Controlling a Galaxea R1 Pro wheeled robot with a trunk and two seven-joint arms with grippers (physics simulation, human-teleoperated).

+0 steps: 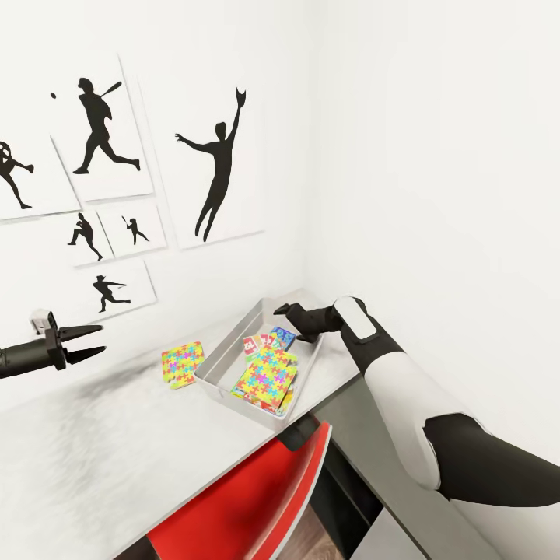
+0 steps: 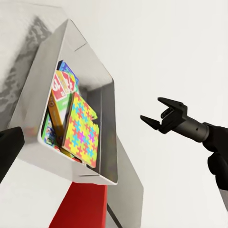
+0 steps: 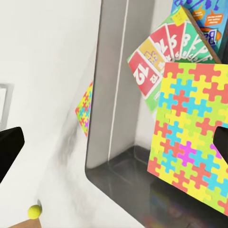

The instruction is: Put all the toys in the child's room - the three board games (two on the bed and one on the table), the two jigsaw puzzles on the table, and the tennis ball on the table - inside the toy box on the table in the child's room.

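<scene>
Right gripper spread, empty, over the far rim of the light grey open-topped toy box. Inside: multicoloured jigsaw puzzle atop lettered board game boxes. Second puzzle on the pale grey table, at the box's 9 o'clock. Left gripper spread, empty.

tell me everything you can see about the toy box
The toy box is a light grey, open-topped rectangular bin with smooth, slightly flared walls that look like plastic or metal. It sits upright on the pale grey table near the corner of the room. Inside, a jigsaw puzzle lies on top of the board games. A second jigsaw puzzle lies on the table just outside it. The right pincer hovers open over its far end.
</scene>
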